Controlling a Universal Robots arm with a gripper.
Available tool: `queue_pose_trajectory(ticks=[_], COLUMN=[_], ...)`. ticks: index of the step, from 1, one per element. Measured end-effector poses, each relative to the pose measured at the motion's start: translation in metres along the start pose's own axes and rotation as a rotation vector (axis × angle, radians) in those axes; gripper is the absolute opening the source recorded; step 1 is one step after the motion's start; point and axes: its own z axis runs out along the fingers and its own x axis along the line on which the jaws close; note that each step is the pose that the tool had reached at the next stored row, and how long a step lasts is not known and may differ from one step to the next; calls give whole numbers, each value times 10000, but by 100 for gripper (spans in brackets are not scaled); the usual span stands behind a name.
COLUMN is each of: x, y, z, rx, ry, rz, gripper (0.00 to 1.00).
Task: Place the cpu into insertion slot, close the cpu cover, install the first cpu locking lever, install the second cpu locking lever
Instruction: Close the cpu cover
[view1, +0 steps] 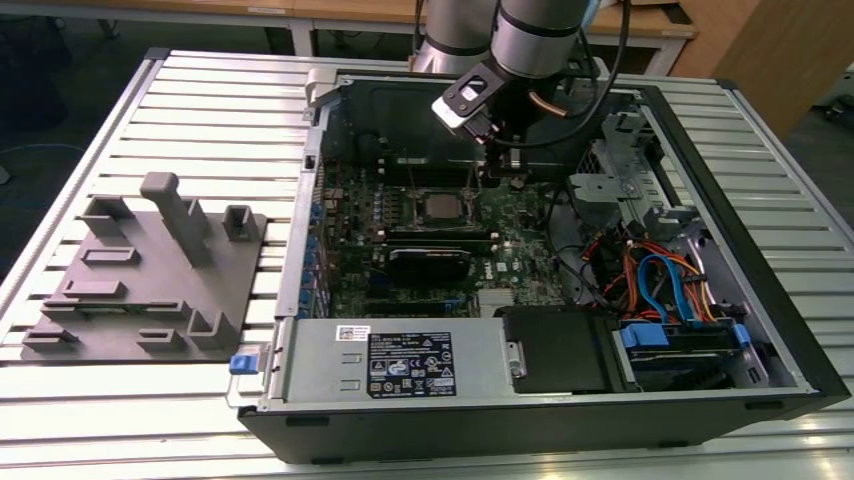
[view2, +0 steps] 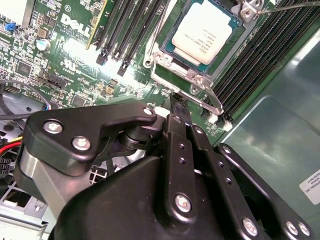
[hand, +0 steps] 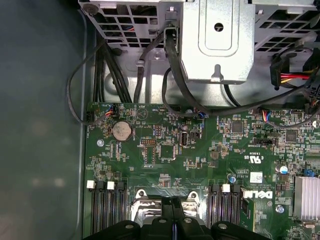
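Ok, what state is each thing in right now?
cpu: seated, metal top up.
cpu cover: down flat, framing the cpu.
fingers: shut, tips beside the cover's edge.
computer case: side open.

Green circuit board viewed from the wrist, with the gripper held over it.
The black fingers are pressed together; a silver metal frame is seen on either side of their tips, flanked by black memory slots with white clips. A round coin battery is seated near the board's edge, beside the dark case wall. Black cables are draped past a silver metal bracket beyond the board.
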Motion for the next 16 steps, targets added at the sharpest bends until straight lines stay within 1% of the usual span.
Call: queue_pose_trajectory(ticks=[9,16], x=[0,1], y=[-25,-29], z=[0,1], rx=[0,1], ry=[0,-1], rz=[0,0], gripper=[10,10])
